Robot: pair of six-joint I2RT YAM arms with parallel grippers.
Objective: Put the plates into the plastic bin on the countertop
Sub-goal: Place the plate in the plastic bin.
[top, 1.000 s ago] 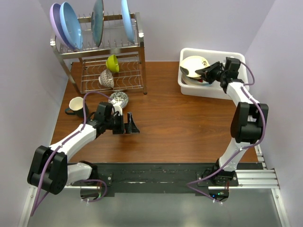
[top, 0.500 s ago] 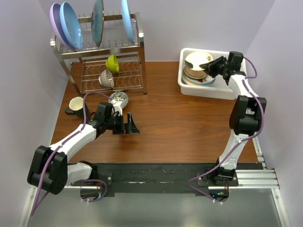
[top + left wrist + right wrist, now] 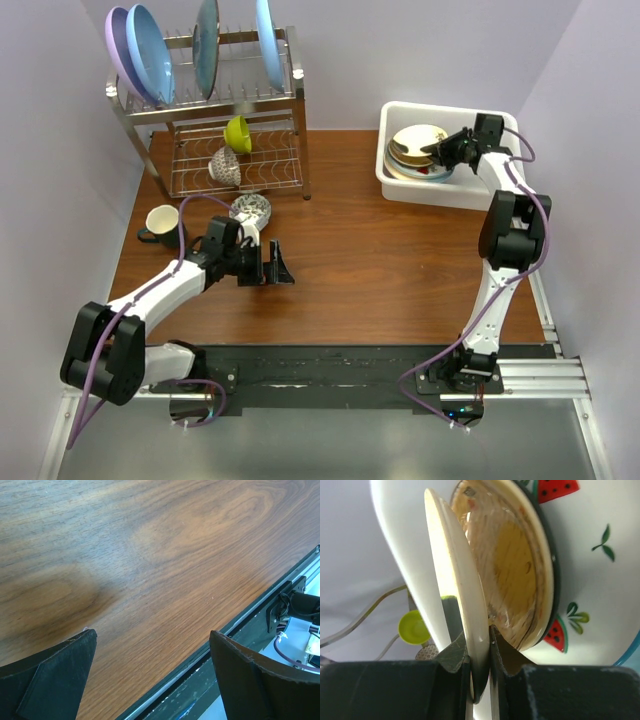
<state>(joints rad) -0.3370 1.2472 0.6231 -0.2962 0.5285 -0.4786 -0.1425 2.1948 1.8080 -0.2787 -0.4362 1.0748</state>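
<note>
The right fingers [image 3: 454, 656] are clamped on the rim of a cream plate [image 3: 462, 590]. The plate is held inside the plastic bin [image 3: 440, 192], at an angle over the stacked plates [image 3: 405, 167] lying in it. The left fingers [image 3: 55, 675] stand wide apart, holding nothing, just above the desk [image 3: 380, 260], well to the left of the bin.

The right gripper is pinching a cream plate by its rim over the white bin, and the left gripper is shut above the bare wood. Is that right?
Not quite. The left gripper is open, its fingers spread wide above the bare countertop, as the left wrist view shows. The rest holds: the right gripper pinches the cream plate by its rim over the plastic bin.
</note>
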